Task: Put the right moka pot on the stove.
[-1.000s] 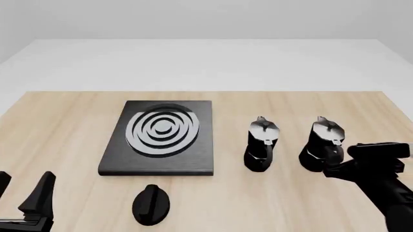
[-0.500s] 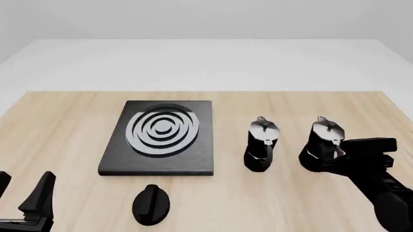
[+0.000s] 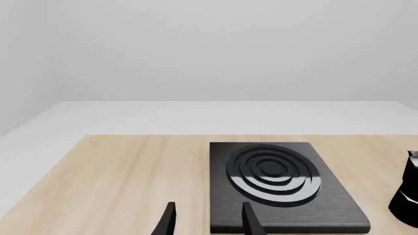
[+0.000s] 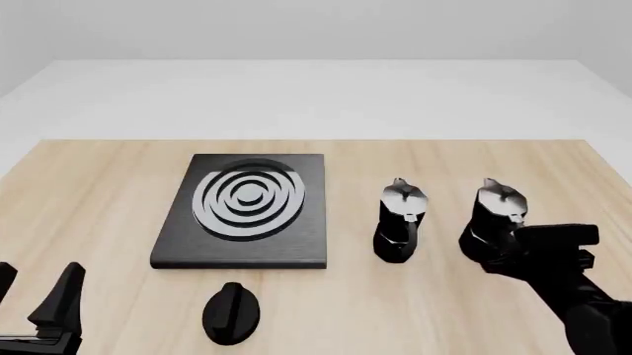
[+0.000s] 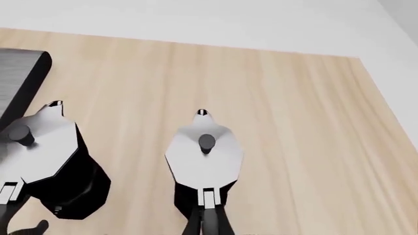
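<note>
The right moka pot [image 4: 496,216] stands upright on the table at the right, black with a silver lid; in the right wrist view it [image 5: 204,155] is centred and close, its handle toward the camera. The stove [image 4: 247,211] lies flat at centre left and also shows in the left wrist view [image 3: 277,183]. My right gripper [image 4: 505,255] is just behind the pot's handle, near its base; its black fingers blend with the pot, so their gap is unclear. My left gripper [image 4: 38,287] is open and empty at the near left edge, with its fingers [image 3: 168,220] in the left wrist view.
The other moka pot [image 4: 400,220] stands between the stove and the right pot, close to it, and shows in the right wrist view [image 5: 46,156]. A small black round knob [image 4: 232,312] lies in front of the stove. The table's right edge [image 4: 607,166] is near.
My right gripper has moved left and a little down, closing in on the right pot's handle side. The pots, the stove and the left arm have not moved.
</note>
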Robot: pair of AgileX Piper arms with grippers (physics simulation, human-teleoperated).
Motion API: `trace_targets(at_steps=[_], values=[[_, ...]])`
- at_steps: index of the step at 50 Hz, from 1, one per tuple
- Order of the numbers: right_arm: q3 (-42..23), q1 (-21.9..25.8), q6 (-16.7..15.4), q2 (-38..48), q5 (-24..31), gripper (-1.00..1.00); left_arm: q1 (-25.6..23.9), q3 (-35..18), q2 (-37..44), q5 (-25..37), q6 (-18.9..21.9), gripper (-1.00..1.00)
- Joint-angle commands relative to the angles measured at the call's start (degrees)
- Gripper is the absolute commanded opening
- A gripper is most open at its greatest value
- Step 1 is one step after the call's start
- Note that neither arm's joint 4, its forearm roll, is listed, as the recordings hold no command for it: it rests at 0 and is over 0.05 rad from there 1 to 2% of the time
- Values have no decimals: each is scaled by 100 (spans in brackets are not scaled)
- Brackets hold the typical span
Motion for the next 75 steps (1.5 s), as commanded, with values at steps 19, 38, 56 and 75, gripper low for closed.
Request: trace_targets(at_steps=[19, 38, 56, 75], values=[[33, -20, -361, -1216, 762, -100, 1, 0, -1, 0, -1, 100], [-277, 137, -131, -2326, 1771, -100, -1, 0, 0, 0, 1, 100], [-849, 510, 124, -3028, 2744, -100, 1, 0, -1, 0, -2, 100], [-1608, 938, 332, -2953, 3161, -100, -51, -81, -41, 152, -33, 100]])
